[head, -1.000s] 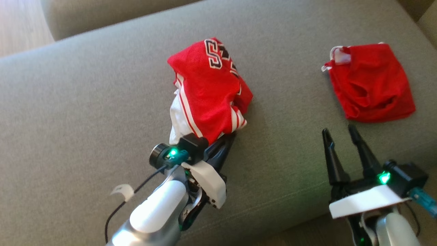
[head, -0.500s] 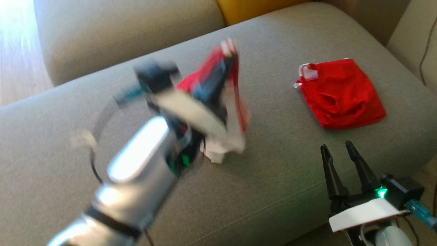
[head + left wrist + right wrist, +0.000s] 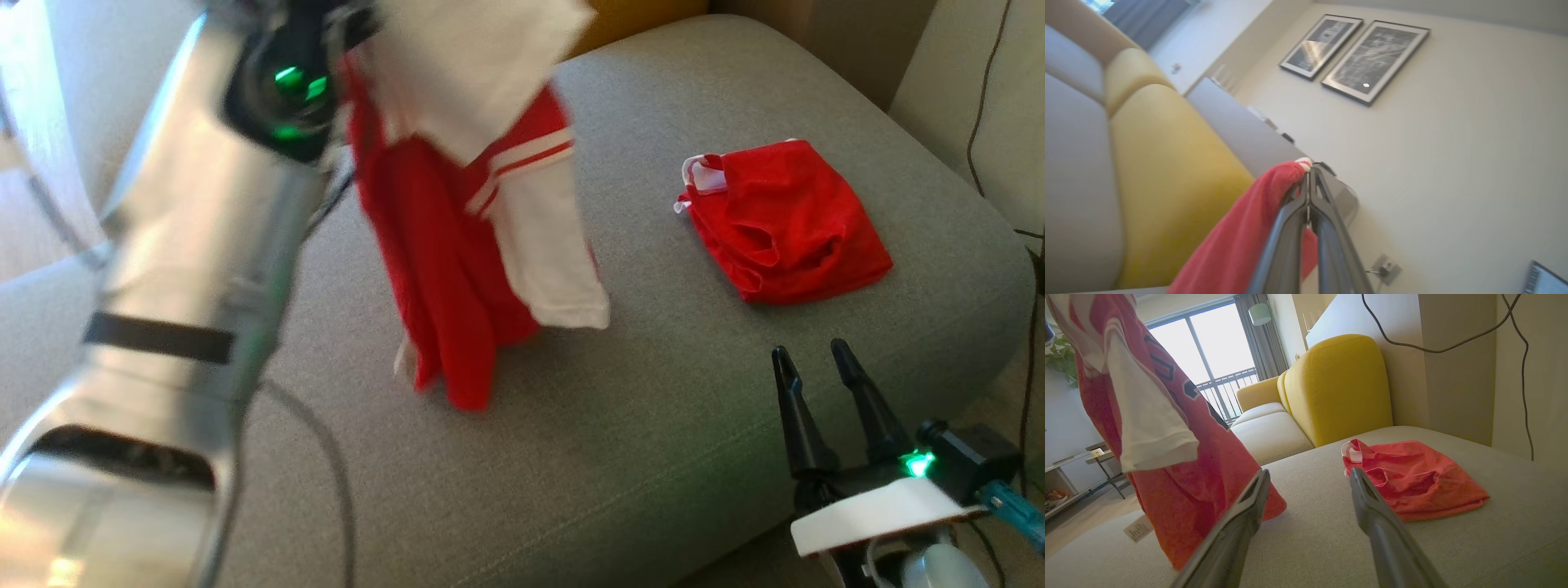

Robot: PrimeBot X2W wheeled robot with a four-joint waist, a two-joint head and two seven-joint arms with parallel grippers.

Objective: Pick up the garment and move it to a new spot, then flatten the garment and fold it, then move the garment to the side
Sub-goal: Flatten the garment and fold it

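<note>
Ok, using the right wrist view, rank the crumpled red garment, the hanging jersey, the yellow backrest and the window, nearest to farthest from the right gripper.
1. crumpled red garment, right of the fingers, and hanging jersey, left: too close to call.
2. yellow backrest, behind the garment.
3. window, far back, left.

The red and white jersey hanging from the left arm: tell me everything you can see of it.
The jersey is soft red fabric with a white sleeve, red-and-white stripes, black white-edged lettering and a small white tag near its hem. It hangs lengthwise, crumpled, from the shut left tool, which pinches a red edge with white trim. Its lower end reaches down to the grey cushion; whether it touches is unclear.
</note>
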